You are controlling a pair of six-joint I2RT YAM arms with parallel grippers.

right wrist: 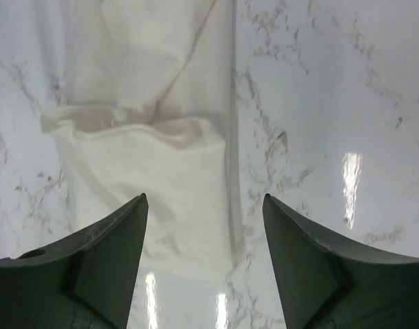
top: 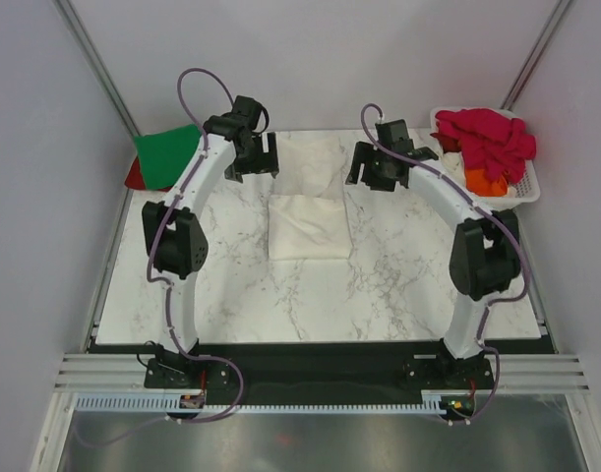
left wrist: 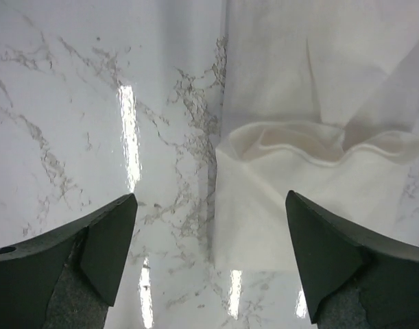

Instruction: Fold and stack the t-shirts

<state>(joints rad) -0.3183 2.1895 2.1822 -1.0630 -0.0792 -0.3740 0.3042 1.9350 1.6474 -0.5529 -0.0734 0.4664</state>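
Note:
A white t-shirt lies partly folded in the middle of the table, its near part doubled over the far part. It shows in the left wrist view and the right wrist view. My left gripper hovers open over its far left edge, empty. My right gripper hovers open over its far right edge, empty. A folded green shirt lies on a red one at the far left. Magenta shirts and an orange one fill the basket.
The white slatted basket stands at the far right corner. The marble table ends at a black strip near the arm bases. Grey walls close in on the left, back and right.

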